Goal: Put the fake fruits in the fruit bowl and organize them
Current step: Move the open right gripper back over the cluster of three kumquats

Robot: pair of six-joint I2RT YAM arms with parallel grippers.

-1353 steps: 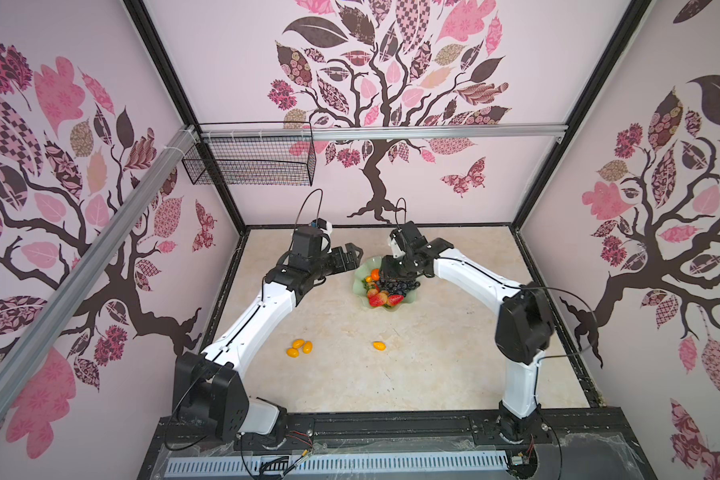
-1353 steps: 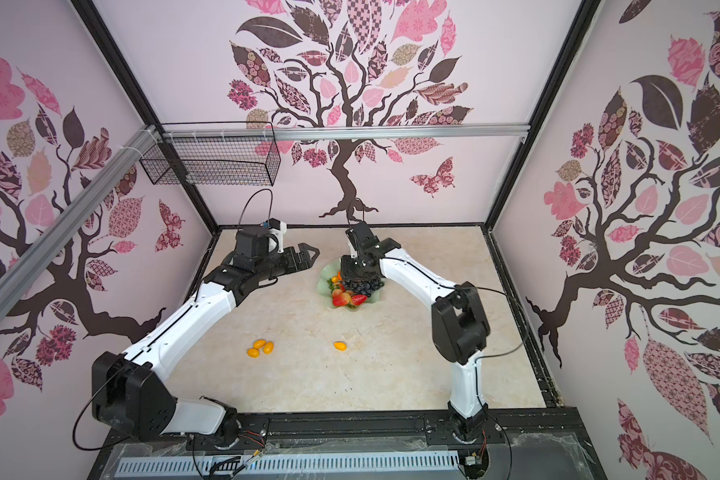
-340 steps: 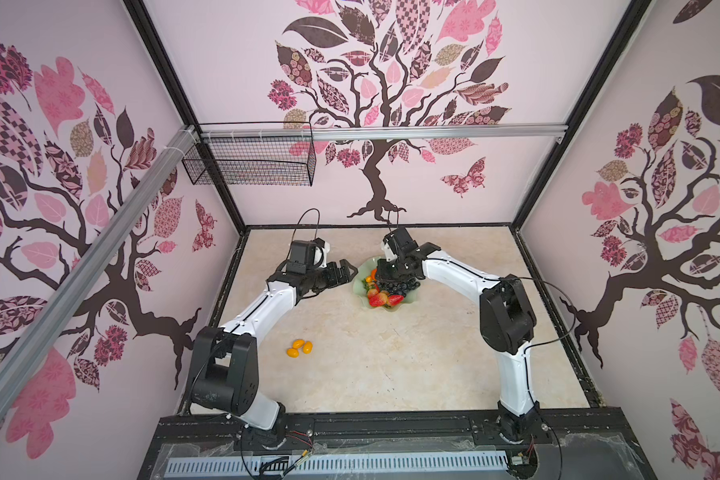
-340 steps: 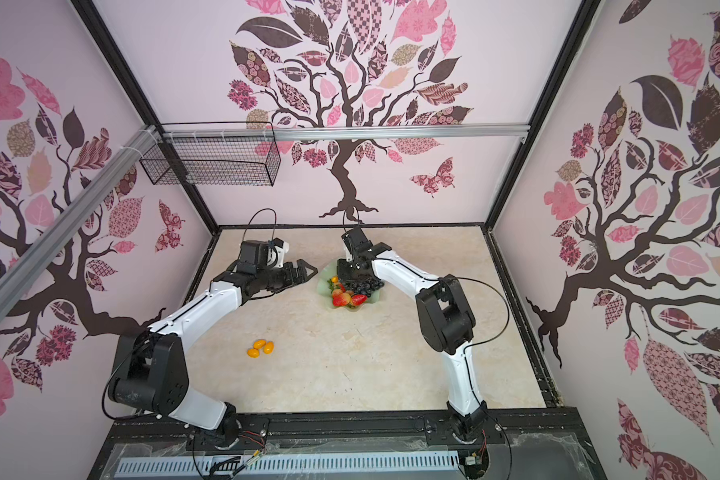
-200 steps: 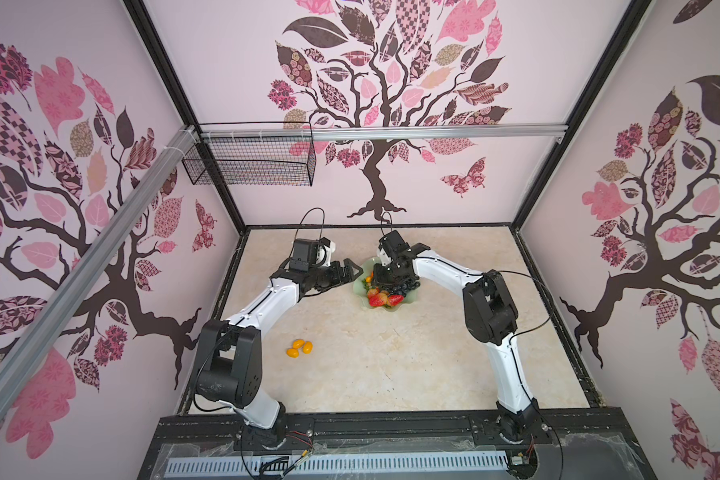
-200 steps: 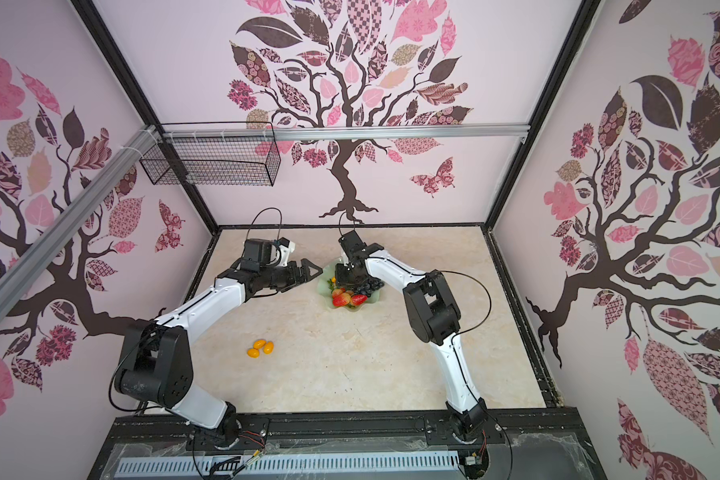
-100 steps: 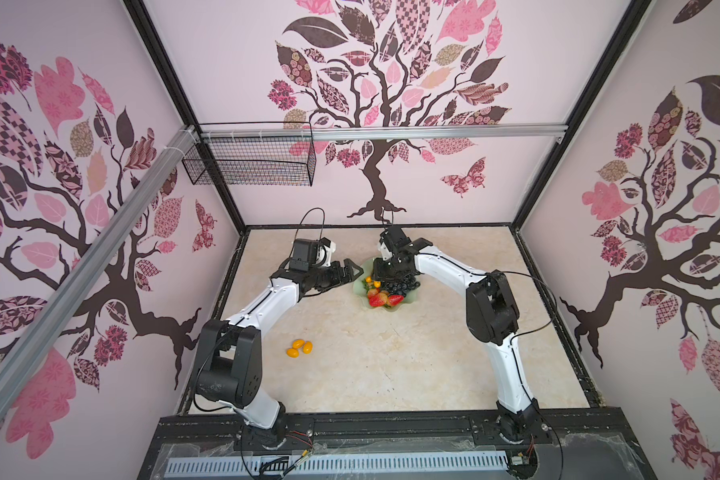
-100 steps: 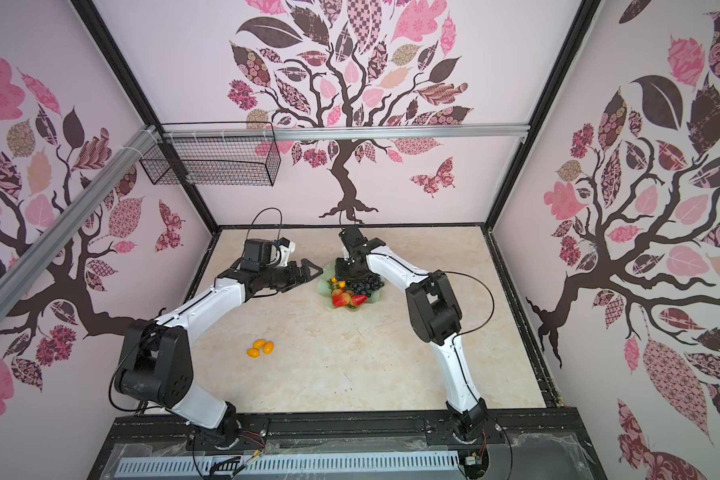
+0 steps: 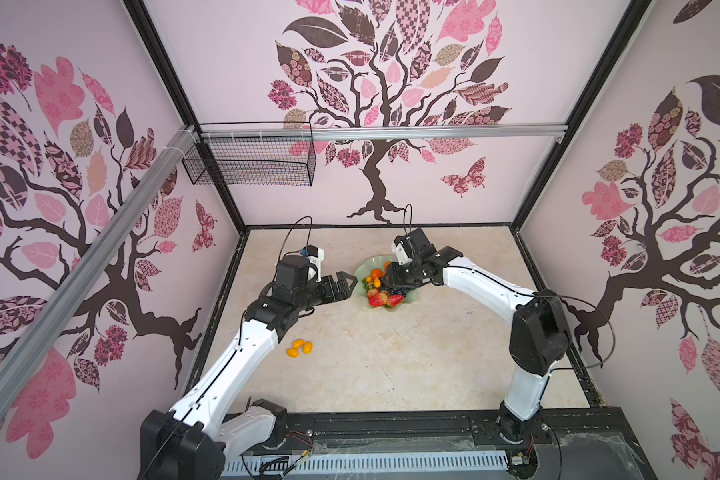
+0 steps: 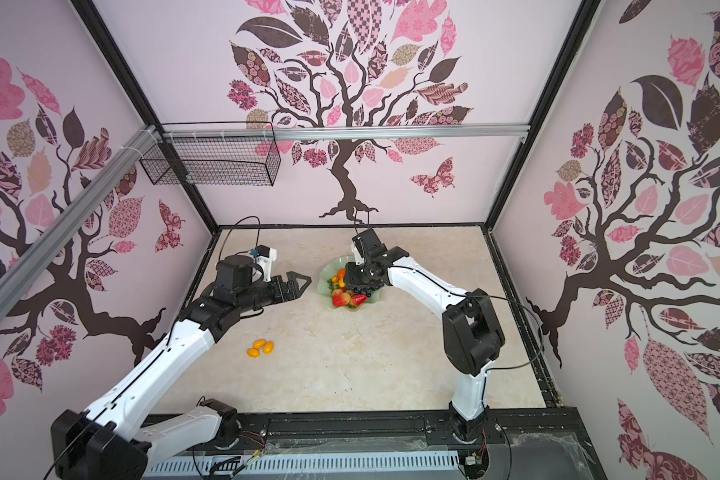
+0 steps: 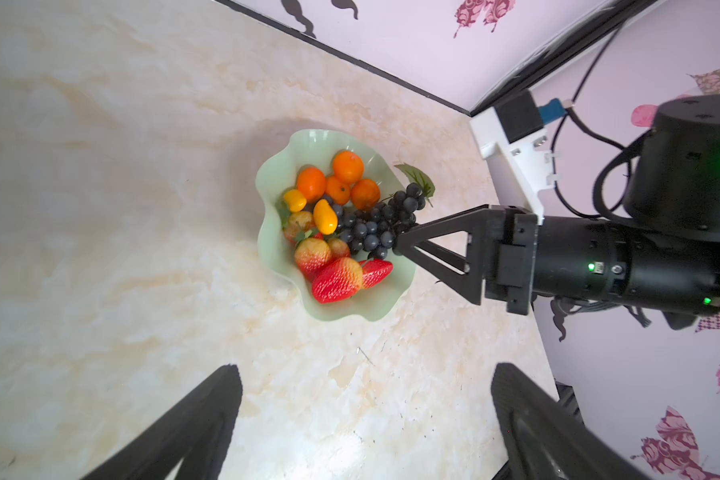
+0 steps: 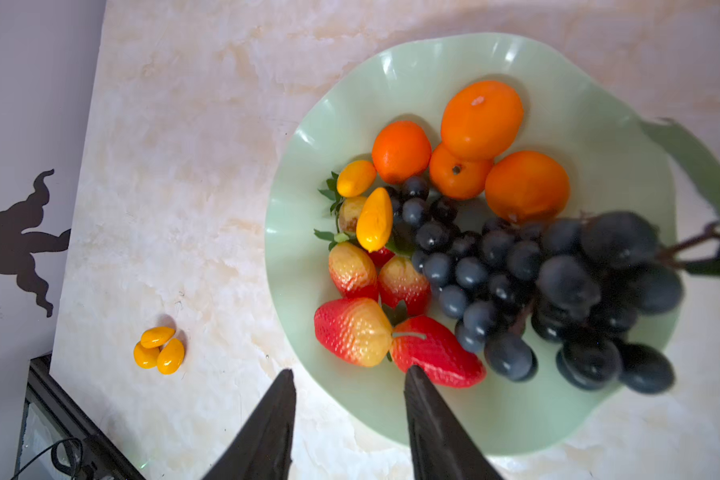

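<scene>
Counting in bowl (image 12: 412, 66): 4 oranges (image 12: 481, 120), 1 grape bunch (image 12: 566, 282), 2 yellow ovals (image 12: 375, 218), min. 4 strawberries (image 12: 352, 332); 3 loose ovals (image 12: 159, 349) on table (image 12: 184, 166). R gripper (image 12: 350, 370) parted, empty, tips by strawberries; L gripper (image 9: 345, 289) spread wide, beside bowl.

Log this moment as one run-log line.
left claw open, empty | right claw open, empty, over fruit bowl | bowl holds oranges, strawberries, grapes | three yellow ovals on table

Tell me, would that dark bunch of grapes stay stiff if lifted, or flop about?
Probably floppy: the grape bunch is many separate berries on thin stems, sprawled across the fruit bowl. Its smooth round berries might slip from a pinch.
</scene>
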